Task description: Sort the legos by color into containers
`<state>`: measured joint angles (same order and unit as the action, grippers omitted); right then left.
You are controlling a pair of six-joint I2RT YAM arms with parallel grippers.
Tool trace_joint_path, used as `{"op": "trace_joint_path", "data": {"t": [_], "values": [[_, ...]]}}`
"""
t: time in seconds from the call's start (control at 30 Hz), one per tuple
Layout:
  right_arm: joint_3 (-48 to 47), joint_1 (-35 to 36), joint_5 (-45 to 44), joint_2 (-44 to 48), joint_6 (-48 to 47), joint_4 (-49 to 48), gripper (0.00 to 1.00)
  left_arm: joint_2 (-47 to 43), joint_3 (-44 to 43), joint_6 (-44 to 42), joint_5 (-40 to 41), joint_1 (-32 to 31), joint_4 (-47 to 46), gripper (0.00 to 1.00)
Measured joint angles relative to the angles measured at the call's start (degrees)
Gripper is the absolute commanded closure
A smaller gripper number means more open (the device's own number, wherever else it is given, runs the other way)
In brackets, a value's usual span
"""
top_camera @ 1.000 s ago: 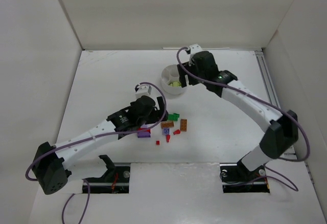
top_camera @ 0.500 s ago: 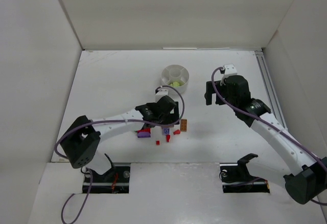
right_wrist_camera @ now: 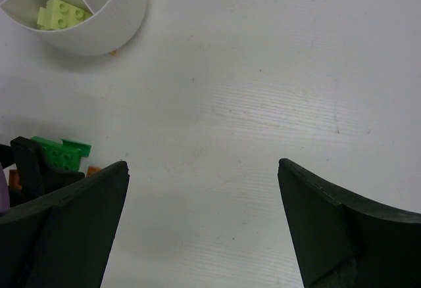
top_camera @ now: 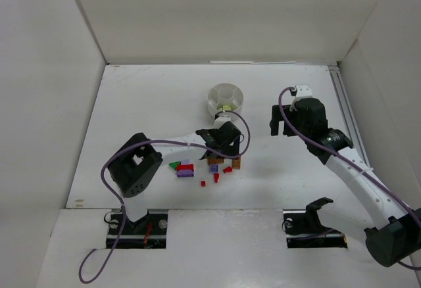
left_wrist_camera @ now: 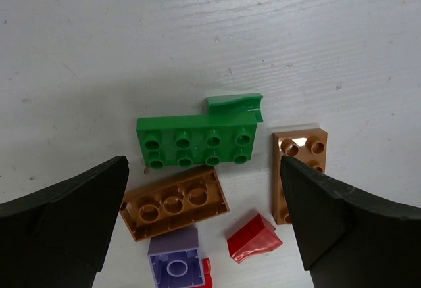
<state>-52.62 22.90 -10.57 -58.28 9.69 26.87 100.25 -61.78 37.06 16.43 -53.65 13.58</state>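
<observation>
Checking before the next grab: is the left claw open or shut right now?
Open. The left claw has its fingers wide apart, the green brick showing untouched in the gap.

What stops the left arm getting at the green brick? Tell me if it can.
Probably yes, nothing much. The left gripper hangs open right over the green brick, which lies flat between its fingers. Only the brown brick close beside it might crowd a finger.

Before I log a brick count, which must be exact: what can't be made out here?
- Top view: the left wrist hides part of the pile.
- Left wrist view: the purple brick is cut by the bottom edge; a finger hides part of a brown plate.
- Right wrist view: the top edge cuts off the dish.
</observation>
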Motion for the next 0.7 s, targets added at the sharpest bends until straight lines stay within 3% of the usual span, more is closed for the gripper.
{"op": "trace_joint_path", "data": {"t": [0.23, 0.3, 0.37, 0.57, 0.7], "values": [[0.28, -0.76, -0.02, -0.02, -0.04, 0.63, 0.00, 3.10, -2.19, 0.24, 2.47, -0.02, 0.59, 0.09], [0.28, -0.76, -0.02, -0.02, -0.04, 0.66, 0.00, 3.76, -2.58, 0.31, 3.10, -0.02, 0.79, 0.16], [0.28, -0.76, 0.02, -0.02, -0.04, 0.66, 0.00, 4.70, -3.13, 0.17, 4.15, -0.02, 1.05, 0.31], [0.28, -1.20, 0.02, -0.02, -0.04, 0.76, 0.00, 5.57, -4.04, 0.46, 5.07, -0.31, 1.03, 0.51], [0.39, -1.22, 0.63, -0.02, -0.04, 0.76, 0.00, 5.03, -3.96, 0.28, 4.96, -0.61, 0.98, 0.52]]}}
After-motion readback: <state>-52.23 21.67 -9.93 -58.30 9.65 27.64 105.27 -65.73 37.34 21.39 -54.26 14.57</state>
